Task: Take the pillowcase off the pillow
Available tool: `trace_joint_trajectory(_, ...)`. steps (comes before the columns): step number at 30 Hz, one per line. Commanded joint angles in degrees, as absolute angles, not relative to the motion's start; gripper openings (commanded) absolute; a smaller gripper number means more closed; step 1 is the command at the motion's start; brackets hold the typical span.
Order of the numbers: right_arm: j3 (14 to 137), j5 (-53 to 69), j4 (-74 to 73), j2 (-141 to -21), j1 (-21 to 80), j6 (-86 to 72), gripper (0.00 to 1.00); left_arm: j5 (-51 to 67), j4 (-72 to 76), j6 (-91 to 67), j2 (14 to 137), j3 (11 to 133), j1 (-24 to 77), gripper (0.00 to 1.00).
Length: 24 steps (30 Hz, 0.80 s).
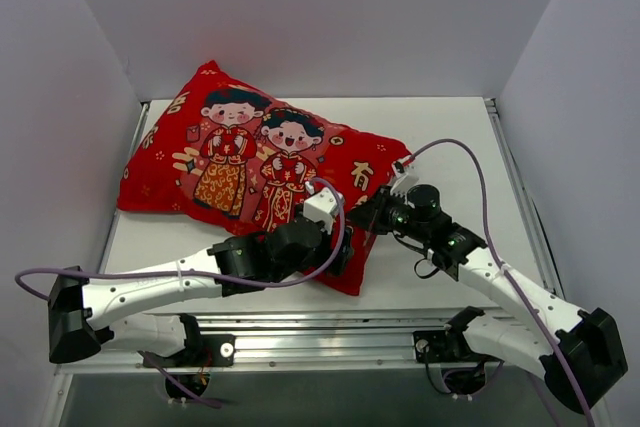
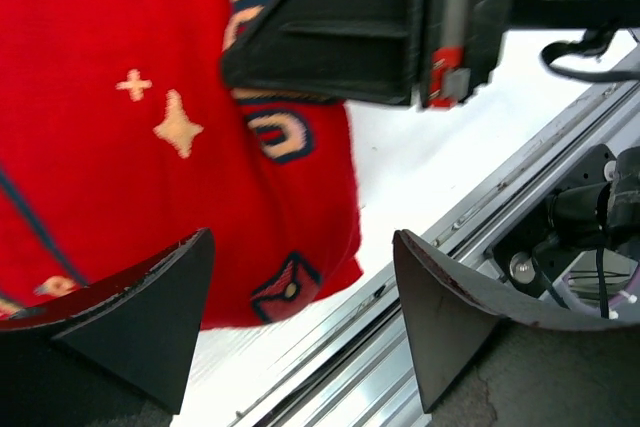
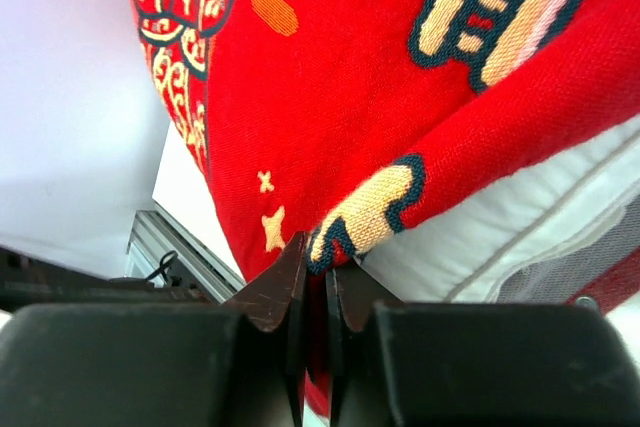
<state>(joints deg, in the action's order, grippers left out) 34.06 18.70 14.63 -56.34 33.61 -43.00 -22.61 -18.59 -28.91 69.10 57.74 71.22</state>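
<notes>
The red pillowcase (image 1: 250,162), printed with two cartoon children, lies across the table and covers the pillow. In the right wrist view a strip of the white pillow (image 3: 520,222) shows at the pillowcase's (image 3: 350,97) open edge. My right gripper (image 3: 316,269) is shut on the pillowcase's hem partway along its right edge; it also shows in the top view (image 1: 372,215). My left gripper (image 2: 300,322) is open and empty, just above the pillowcase's (image 2: 120,127) near corner and the table's front edge. It shows in the top view (image 1: 335,247) too.
The white table (image 1: 440,277) has a metal rail (image 2: 400,367) along its near edge. Grey walls (image 1: 60,97) enclose the left, back and right sides. A purple cable (image 1: 480,197) loops over the right arm.
</notes>
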Motion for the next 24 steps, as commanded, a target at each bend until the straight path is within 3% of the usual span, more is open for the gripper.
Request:
trace_joint_trajectory(1,37.0,17.41,18.63,-57.92,35.42,-43.59,0.0,-24.78,-10.72,-32.6,71.1,57.39,72.24,0.8)
trace_joint_trajectory(10,38.67,13.89,19.51,-58.62,39.72,-45.0,0.0,-34.53,-10.99,-33.57,77.07,58.63,74.27,0.65)
trace_joint_trajectory(20,39.29,10.99,19.69,-58.27,43.24,-46.05,0.0,-33.84,-7.56,-34.19,80.77,58.63,74.79,0.6)
trace_joint_trajectory(24,39.2,9.49,19.86,-58.01,44.12,-46.58,0.0,-34.45,-7.64,-34.71,81.03,57.92,74.79,0.5)
